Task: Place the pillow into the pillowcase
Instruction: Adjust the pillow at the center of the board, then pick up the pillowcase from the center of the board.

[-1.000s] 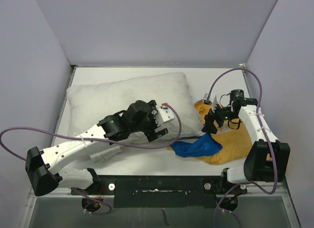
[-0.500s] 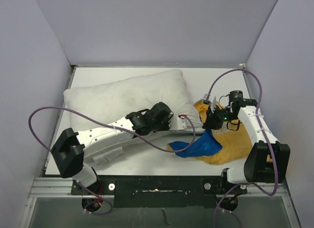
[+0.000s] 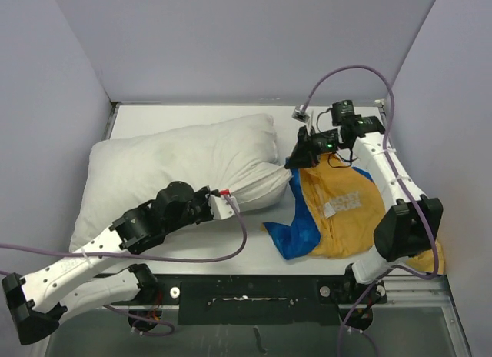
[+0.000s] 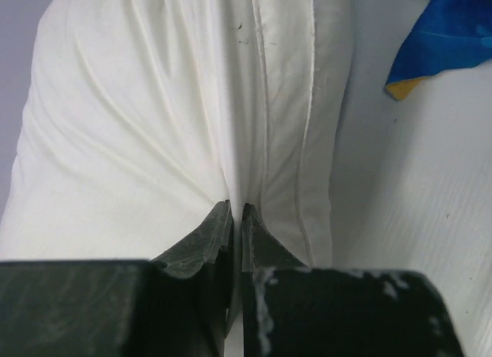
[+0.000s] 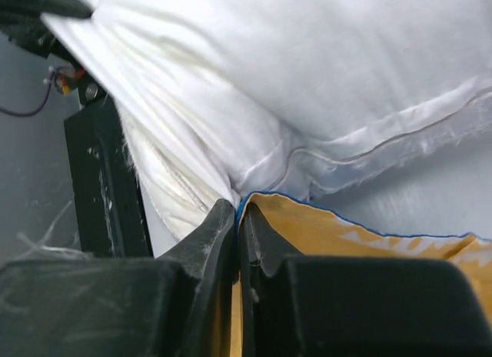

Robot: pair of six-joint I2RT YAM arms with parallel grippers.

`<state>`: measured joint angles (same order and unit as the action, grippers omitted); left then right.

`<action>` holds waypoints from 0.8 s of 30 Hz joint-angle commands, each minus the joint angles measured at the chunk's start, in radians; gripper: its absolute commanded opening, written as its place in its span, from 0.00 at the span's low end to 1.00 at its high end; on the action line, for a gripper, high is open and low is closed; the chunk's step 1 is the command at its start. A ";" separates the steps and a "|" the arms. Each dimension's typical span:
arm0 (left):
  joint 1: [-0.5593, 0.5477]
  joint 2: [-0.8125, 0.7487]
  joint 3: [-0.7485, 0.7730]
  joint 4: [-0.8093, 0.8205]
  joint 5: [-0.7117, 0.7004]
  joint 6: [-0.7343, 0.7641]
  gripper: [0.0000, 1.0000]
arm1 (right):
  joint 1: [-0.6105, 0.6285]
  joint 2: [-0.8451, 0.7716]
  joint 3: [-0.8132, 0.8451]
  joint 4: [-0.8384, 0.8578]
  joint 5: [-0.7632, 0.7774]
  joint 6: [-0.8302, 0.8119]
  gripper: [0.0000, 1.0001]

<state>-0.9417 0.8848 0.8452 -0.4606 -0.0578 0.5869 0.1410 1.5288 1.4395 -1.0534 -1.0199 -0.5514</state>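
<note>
White fabric of the pillow (image 3: pixel 177 161) is bunching in your left gripper (image 4: pixel 237 212), whose jaws are pinching a fold at its near right corner. Your right gripper (image 5: pixel 237 209) is pinching the blue edge of the pillowcase (image 3: pixel 346 211), which is lying yellow side up on the table (image 3: pixel 192 115) and touching the pillow's right end.

Overhead wide — wrist views hug pillow (image 4: pixel 154 103).

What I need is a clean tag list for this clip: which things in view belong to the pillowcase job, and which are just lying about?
Part of the job:
- pillow, pinched by the shut left pincer
- pillowcase, its edge pinched by the shut right pincer

Just there:
- purple cables
- table
</note>
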 commanded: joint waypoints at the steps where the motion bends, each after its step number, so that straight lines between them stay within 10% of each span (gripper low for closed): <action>1: 0.035 -0.147 -0.048 -0.299 -0.174 -0.058 0.00 | 0.034 0.199 0.234 0.438 0.344 0.352 0.00; 4: 0.036 -0.216 -0.051 -0.313 -0.246 -0.079 0.00 | 0.118 0.353 0.366 0.606 0.565 0.548 0.00; 8: 0.039 -0.289 -0.019 -0.344 -0.334 -0.076 0.00 | 0.201 0.580 0.549 0.591 0.858 0.589 0.35; 15: 0.043 -0.350 -0.013 -0.315 -0.276 0.008 0.00 | 0.121 0.522 0.528 0.407 0.407 0.330 0.83; 18: 0.042 -0.363 -0.031 -0.240 -0.138 0.007 0.00 | 0.016 0.338 0.360 0.385 0.214 0.212 0.90; 24: 0.041 -0.333 0.029 -0.070 0.101 -0.089 0.00 | -0.050 0.165 0.102 0.272 0.375 0.038 0.87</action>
<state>-0.9035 0.5468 0.7860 -0.7517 -0.1261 0.5579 0.0845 1.7931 1.6352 -0.7033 -0.6643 -0.3500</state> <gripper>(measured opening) 0.029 0.896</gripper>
